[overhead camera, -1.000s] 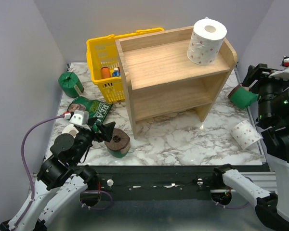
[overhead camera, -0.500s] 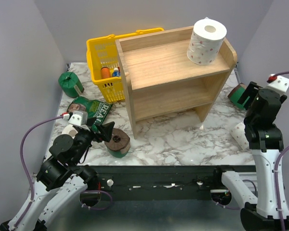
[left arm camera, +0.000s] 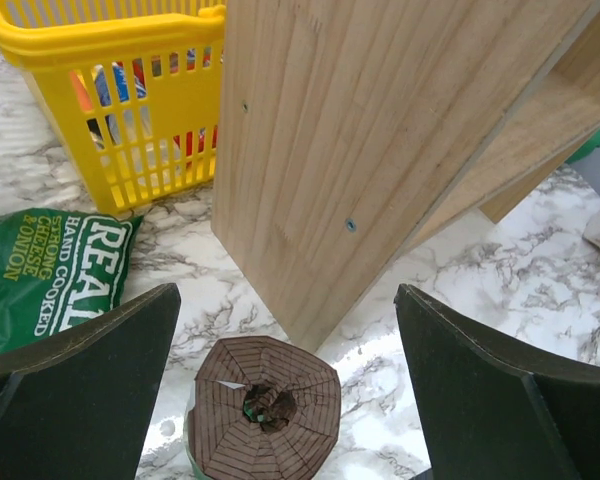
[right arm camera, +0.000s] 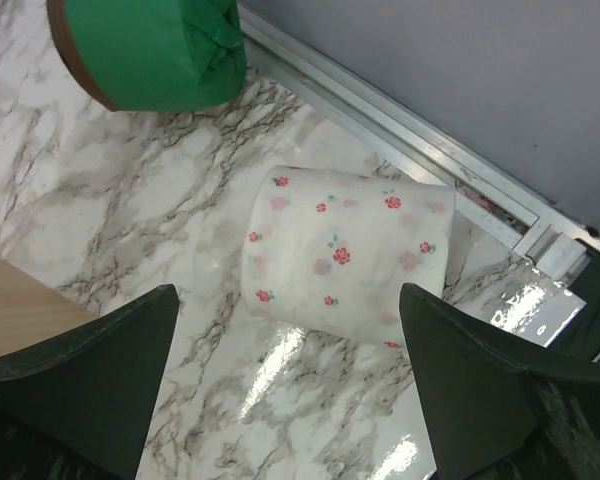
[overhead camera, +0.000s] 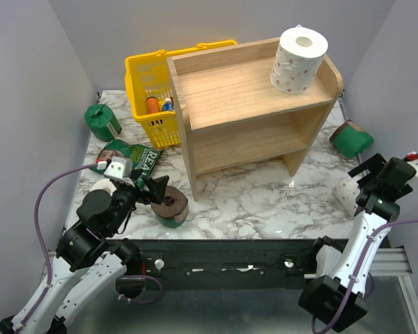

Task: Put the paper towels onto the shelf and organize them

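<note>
Step in hand: approach for pick-up, both arms at once. One roll shelved, five on the marble table (overhead camera: 265,202).

- Left gripper (left arm camera: 287,292): jaws spread wide, nothing held. It hovers over a green-wrapped roll (left arm camera: 265,410) standing on end, brown end up, at bottom centre of the left wrist view. The roll is just beside the shelf's (overhead camera: 254,104) side panel.
- Right gripper (right arm camera: 290,290): jaws spread wide, nothing held. It hovers over a white dotted roll (right arm camera: 345,255) lying on its side at centre frame, close to the metal table-edge rail (right arm camera: 400,130).

Next move, as judged:
- Left: drop down and bring the roll up between the fingers, then close. The shelf panel is close, so the descent and lift need care.
- Right: the roll sits right of centre between the jaws. A small shift, then descend and close. On its side it may roll if nudged.

Count, top view:
- White dotted rolls: three. One is upright on the shelf's top tier (overhead camera: 299,59), upper right. One is at lower right, by the right gripper. One is partly hidden by the left arm (overhead camera: 103,188), lower left.
- Green rolls: three. One is far left (overhead camera: 101,120), one is mid right (overhead camera: 350,139), and one is under the left gripper.
- Shelf: one, two tiers; the lower tier appears bare.
- Yellow basket (overhead camera: 150,76): one.
- Green bag (overhead camera: 136,156): one.
</note>
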Controlling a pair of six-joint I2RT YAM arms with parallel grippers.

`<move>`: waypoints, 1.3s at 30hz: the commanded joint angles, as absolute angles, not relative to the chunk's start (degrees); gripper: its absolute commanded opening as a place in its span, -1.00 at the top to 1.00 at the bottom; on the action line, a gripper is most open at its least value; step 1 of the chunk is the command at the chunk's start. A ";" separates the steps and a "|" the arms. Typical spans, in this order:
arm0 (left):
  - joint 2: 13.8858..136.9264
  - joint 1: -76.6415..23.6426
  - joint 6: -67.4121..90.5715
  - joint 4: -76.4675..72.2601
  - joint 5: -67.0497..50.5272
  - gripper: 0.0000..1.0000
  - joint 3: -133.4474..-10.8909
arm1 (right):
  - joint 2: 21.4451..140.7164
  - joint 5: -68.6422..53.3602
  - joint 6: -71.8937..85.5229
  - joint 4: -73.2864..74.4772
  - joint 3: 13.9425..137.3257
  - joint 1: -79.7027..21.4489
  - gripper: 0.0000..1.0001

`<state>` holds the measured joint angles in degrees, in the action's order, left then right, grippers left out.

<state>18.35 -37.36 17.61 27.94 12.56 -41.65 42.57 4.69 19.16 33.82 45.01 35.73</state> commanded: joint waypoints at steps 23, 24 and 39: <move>23.29 -38.94 17.23 26.63 10.46 -0.98 -41.22 | 44.20 6.17 32.51 24.09 31.91 47.90 -1.00; 23.38 -38.94 17.23 26.54 10.46 -0.98 -41.22 | 45.08 4.76 32.69 22.43 31.56 47.90 -1.00; 24.17 -38.94 17.14 26.46 10.11 -0.98 -41.13 | 44.74 -26.80 34.36 6.26 24.97 47.81 -0.66</move>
